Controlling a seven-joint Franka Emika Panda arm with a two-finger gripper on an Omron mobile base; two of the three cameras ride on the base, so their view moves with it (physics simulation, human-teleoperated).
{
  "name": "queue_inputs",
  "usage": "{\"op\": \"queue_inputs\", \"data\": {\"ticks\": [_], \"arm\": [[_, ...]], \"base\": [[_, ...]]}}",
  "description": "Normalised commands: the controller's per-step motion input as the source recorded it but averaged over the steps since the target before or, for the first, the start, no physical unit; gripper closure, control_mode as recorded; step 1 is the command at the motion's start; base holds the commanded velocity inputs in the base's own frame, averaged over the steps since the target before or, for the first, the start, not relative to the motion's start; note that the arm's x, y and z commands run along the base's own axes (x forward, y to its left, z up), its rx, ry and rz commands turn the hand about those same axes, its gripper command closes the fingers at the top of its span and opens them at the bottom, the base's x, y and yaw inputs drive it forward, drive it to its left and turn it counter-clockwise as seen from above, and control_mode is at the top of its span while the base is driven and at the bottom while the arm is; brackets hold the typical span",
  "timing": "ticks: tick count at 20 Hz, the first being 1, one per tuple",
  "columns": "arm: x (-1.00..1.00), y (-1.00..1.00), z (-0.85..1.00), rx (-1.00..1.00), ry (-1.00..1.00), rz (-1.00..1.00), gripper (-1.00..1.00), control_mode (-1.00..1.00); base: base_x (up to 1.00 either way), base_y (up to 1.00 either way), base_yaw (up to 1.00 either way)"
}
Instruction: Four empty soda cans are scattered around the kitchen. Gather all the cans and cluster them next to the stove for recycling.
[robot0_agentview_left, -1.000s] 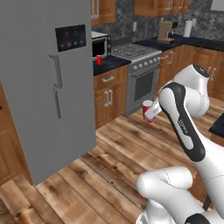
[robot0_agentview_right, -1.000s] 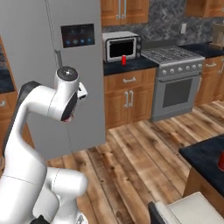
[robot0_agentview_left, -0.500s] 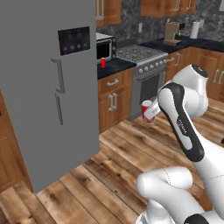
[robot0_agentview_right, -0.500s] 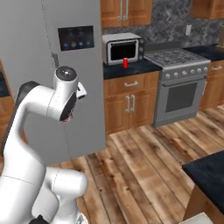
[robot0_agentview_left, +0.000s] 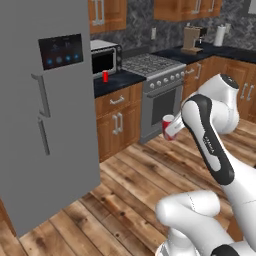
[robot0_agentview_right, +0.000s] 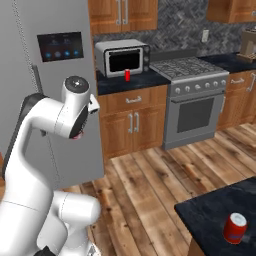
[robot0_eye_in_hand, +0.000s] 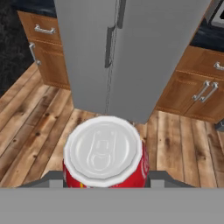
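A soda can (robot0_agentview_right: 127, 75) stands on the counter (robot0_agentview_right: 150, 80) in front of the microwave (robot0_agentview_right: 122, 57)

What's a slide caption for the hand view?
Gripper carrying a red soda can, silver top toward the camera, facing the grey fridge.

A tall grey refrigerator (robot0_agentview_left: 45, 115) stands on the wood plank floor (robot0_agentview_left: 125, 190); right of it, orange-brown cabinets (robot0_agentview_left: 117, 120) carry a black marbled surface (robot0_agentview_left: 117, 80) below grey tiled walls (robot0_agentview_right: 180, 22).

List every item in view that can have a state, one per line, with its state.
claw: shut on held can
held can: gripped, above the floor
counter can: upright, in front of the microwave
island can: upright on the dark countertop
microwave: door closed
fridge: doors closed
stove: oven door closed
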Motion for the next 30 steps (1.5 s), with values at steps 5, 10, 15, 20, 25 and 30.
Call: {"op": "queue_inputs", "data": {"ticks": [5,10,15,20,25,30], "arm": [[0.0,0.0,0.0,0.0,0.0,0.0,1.0,1.0],[0.0,0.0,0.0,0.0,0.0,0.0,1.0,1.0],[0.0,0.0,0.0,0.0,0.0,0.0,1.0,1.0],[0.0,0.0,0.0,0.0,0.0,0.0,1.0,1.0],[0.0,0.0,0.0,0.0,0.0,0.0,1.0,1.0],[0.0,0.0,0.0,0.0,0.0,0.0,1.0,1.0]], "base": [[0.78,0.01,-0.03],[0.68,0.0,-0.04],[0.67,-0.04,0.0],[0.7,-0.15,0.0],[0.67,-0.31,0.0],[0.68,-0.3,0.0]]}}
